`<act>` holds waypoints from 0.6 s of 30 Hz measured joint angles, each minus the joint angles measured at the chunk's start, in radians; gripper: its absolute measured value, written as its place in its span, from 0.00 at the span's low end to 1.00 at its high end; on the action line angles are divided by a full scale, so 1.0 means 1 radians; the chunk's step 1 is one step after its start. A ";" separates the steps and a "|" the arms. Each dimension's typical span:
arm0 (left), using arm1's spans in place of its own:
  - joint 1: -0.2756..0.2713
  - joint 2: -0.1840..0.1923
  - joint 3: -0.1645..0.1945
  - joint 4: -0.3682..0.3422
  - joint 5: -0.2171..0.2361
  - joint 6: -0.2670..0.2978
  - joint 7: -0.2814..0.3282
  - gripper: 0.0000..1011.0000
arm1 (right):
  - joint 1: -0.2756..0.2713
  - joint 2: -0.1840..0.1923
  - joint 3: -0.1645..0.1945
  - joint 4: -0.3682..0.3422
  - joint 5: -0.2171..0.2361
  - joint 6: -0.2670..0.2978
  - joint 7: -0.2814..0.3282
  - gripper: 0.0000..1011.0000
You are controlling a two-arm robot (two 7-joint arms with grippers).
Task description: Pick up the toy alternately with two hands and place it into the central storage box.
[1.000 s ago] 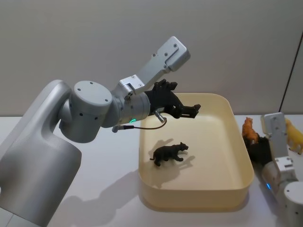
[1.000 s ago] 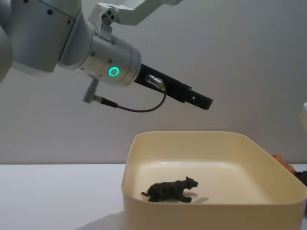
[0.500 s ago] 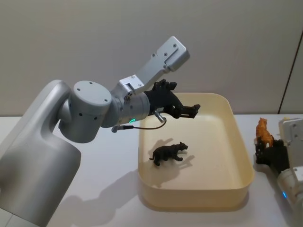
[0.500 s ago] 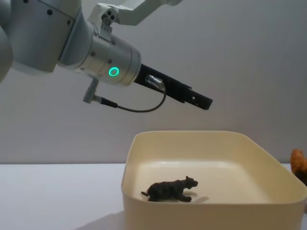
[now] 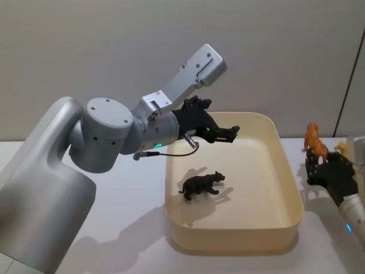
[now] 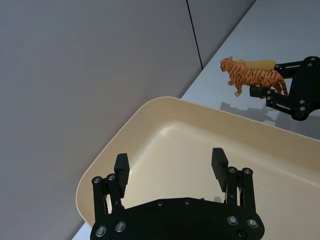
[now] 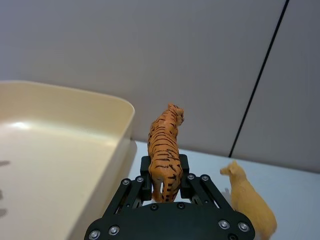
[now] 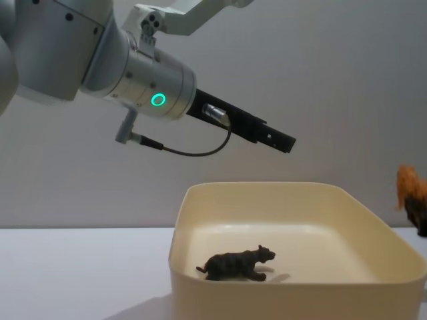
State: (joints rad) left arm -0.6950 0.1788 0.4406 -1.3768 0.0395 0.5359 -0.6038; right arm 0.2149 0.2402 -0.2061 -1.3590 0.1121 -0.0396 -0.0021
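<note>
Gripping orange tiger, right pincer just beside storage box

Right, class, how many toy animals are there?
3: a black animal in the tub, a striped tiger in the right gripper, a tan animal beside it.

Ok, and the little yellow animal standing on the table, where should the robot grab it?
Probably round its middle, fingers on both flanks, coming down from above. The yellow animal stands upright on the table, so its back is free and its body is narrow; the legs look too thin. The right gripper, beside it, is shut on the tiger.
</note>
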 joint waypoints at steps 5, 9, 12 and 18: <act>0.000 0.000 0.000 0.000 0.000 0.000 0.000 0.99 | 0.001 -0.001 0.002 -0.045 0.021 -0.013 0.031 0.27; 0.000 0.000 0.000 0.000 0.000 0.000 0.000 0.99 | 0.007 -0.005 0.002 -0.070 0.042 -0.009 0.057 0.27; 0.000 0.000 0.000 0.000 0.000 0.000 0.000 0.99 | 0.012 -0.009 0.002 -0.086 0.061 0.009 0.080 0.27; 0.000 0.000 0.000 0.000 0.000 0.000 0.000 0.99 | 0.025 -0.017 -0.001 -0.111 0.101 0.072 0.123 0.27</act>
State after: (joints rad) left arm -0.6950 0.1788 0.4406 -1.3769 0.0395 0.5359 -0.6038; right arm 0.2396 0.2230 -0.2071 -1.4704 0.2136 0.0321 0.1211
